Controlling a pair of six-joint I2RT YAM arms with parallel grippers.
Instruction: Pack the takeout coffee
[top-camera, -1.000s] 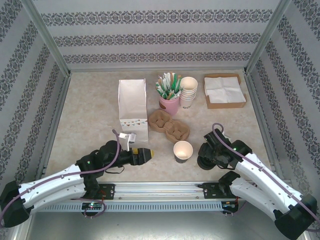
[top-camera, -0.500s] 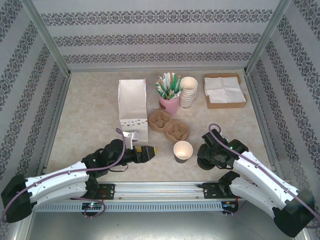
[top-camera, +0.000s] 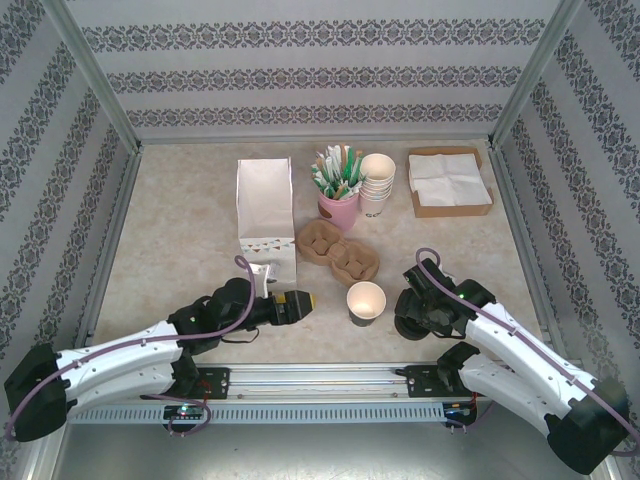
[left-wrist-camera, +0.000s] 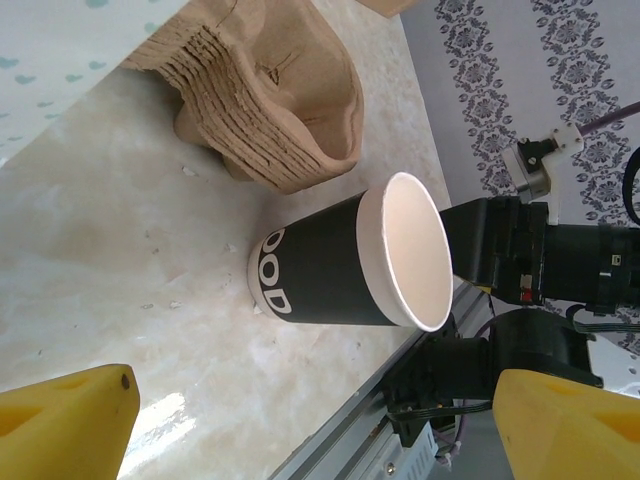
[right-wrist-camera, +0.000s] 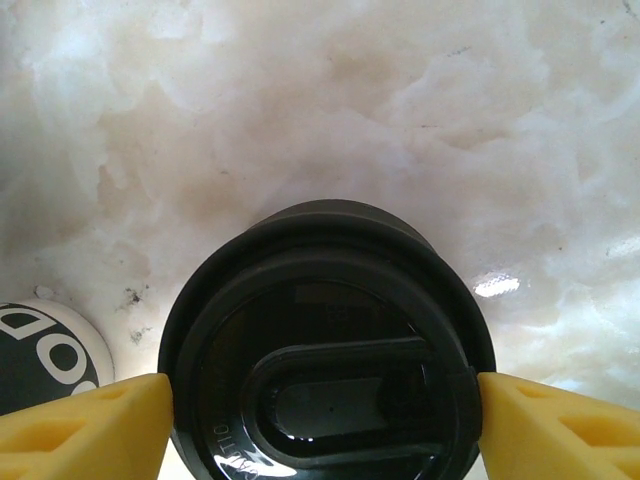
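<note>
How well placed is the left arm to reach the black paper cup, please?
Probably well placed: the left end effector is open and pointed at the cup, with bare table between them. The cup carrier stack sits behind the cup, off that path.

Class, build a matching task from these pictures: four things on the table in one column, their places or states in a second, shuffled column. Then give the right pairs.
Column one
1. black cup
2. black lid
3. napkin box
4. paper bag

Column two
A. far right corner
B. between the right gripper's jaws
C. standing left of the stacked carriers
D. upright and open-topped, nearer than the carriers

Pairs: 1-D, 2-B, 3-A, 4-C
</note>
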